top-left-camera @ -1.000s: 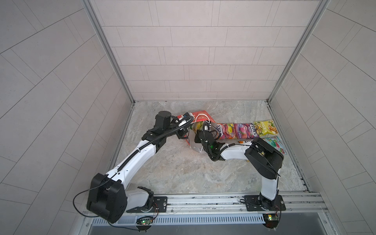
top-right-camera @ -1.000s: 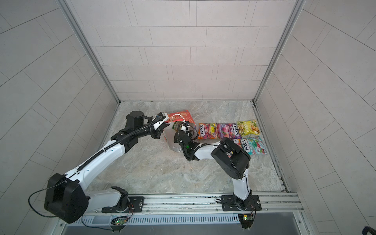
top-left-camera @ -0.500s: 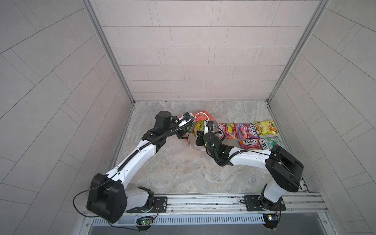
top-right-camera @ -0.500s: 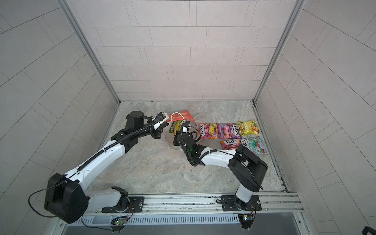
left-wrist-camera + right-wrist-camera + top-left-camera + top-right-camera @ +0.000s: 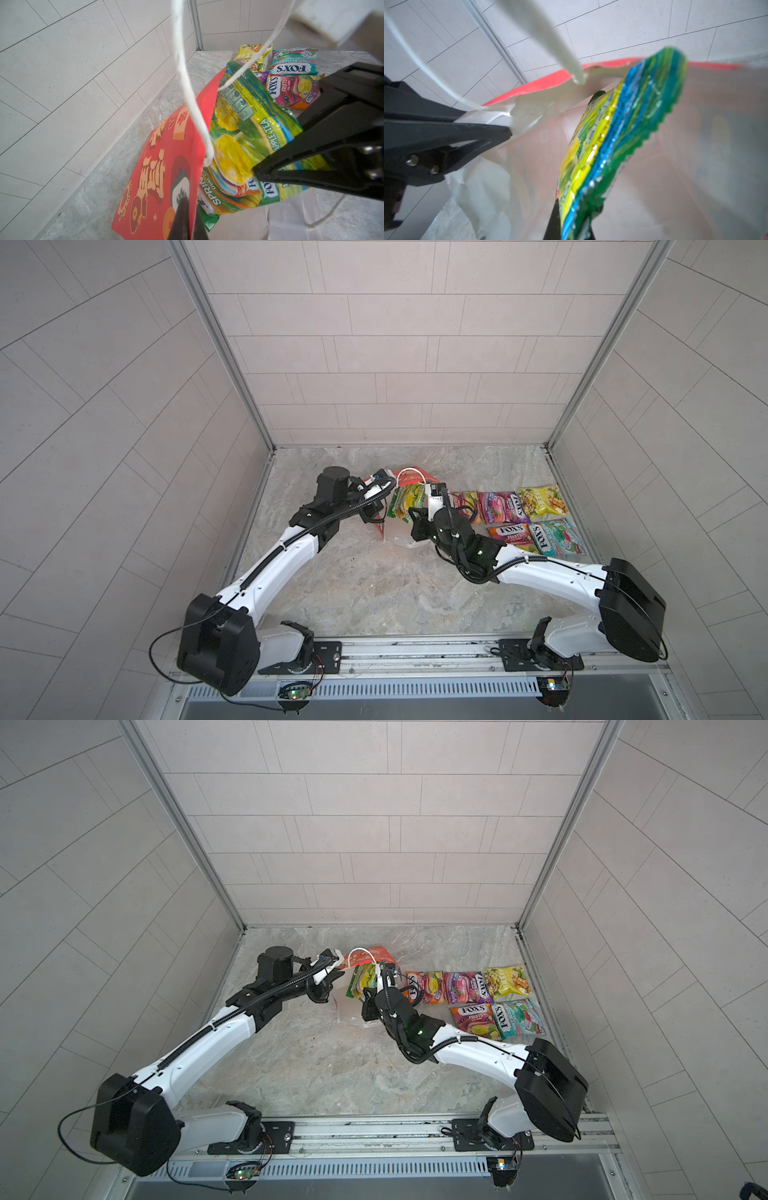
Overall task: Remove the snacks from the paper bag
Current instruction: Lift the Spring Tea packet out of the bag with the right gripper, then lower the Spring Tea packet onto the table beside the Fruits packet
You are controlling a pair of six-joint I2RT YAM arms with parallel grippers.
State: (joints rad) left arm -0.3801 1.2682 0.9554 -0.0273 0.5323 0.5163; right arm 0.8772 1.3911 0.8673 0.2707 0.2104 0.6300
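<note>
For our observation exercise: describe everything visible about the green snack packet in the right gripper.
The green packet is glossy yellow-green foil with blue stripes and a serrated end seam, printed FOX'S and APPLE TEA. It is held at the mouth of the paper bag, pinched near one end between the fingers of the right gripper.

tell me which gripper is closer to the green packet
Right. The right gripper is shut on the green packet; the left gripper is beside it, shut on the rim of the paper bag.
</note>
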